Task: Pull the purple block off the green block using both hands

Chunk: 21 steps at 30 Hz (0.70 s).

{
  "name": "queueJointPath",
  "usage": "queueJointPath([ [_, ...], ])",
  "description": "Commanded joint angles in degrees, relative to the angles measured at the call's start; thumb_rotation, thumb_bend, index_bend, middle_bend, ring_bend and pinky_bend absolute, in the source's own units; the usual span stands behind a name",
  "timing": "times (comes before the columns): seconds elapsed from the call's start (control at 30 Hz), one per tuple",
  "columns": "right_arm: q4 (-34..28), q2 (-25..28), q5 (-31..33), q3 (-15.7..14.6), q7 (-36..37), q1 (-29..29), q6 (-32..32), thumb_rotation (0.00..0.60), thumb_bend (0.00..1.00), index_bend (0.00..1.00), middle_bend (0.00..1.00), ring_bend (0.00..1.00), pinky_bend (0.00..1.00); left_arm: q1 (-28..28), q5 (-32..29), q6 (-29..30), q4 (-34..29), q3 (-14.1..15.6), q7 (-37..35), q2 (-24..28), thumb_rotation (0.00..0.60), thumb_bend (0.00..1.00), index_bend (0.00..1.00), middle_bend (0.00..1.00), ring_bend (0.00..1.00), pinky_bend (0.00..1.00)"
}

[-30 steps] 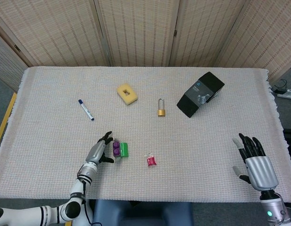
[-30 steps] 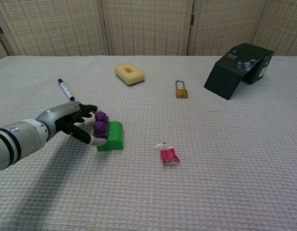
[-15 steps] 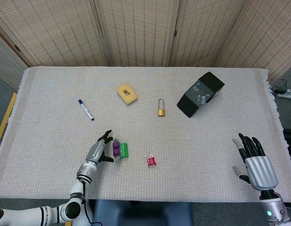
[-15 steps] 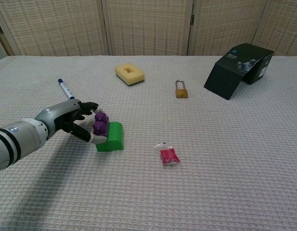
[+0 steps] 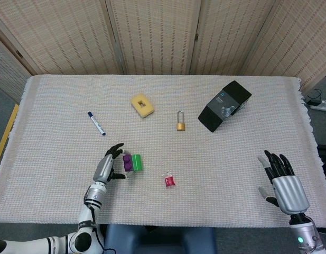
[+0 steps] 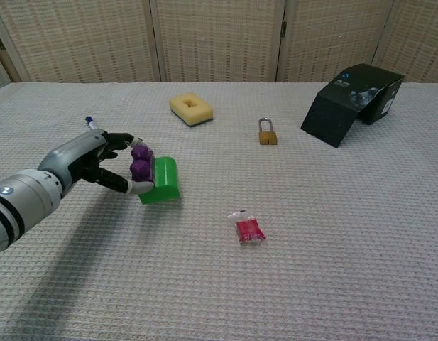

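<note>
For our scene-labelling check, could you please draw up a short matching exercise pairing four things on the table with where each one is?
Things:
1. purple block
2. padlock
3. right hand
4. red packet

Places or states:
A. open, apart from every object, by the table's right edge
B. stuck to the green block, held in the left hand
C. lying alone, nearer the robot than the padlock
D. between the yellow sponge and the black box

Pairs: 1-B, 2-D, 3-A, 4-C

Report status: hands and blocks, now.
Left hand grips joined purple block and green block. Right hand open, far off. Red packet between them.
</note>
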Motion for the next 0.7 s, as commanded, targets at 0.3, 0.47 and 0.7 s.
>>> queueJointPath([
  [0.3,9.7,-4.2,-5.0,-0.8,35.5,10.7,-10.7,0.6,0.33,0.0,0.0,0.0,0.0,6.2,-0.3,5.1,-13.1,1.2,-2.0,2.8,0.6,0.55,0.84,0.17,0.0,0.0],
  [0.47,15.8,-8.1,-6.2,-1.2,63.1,17.8,-16.1,0.6,0.33,0.0,0.0,0.0,0.0,6.8,-0.5,5.7,-16.2,1.4,-0.9,2.5,0.6,0.55,0.84,0.17,0.0,0.0],
  [0.7,21.4,-13.1,-8.3,-2.3,79.1,24.7,-19.9,0.6,0.33,0.0,0.0,0.0,0.0,6.8,-0.2,6.4,-18.2,1.0,0.9,1.4,0.6,0.55,0.84,0.17,0.0,0.0],
])
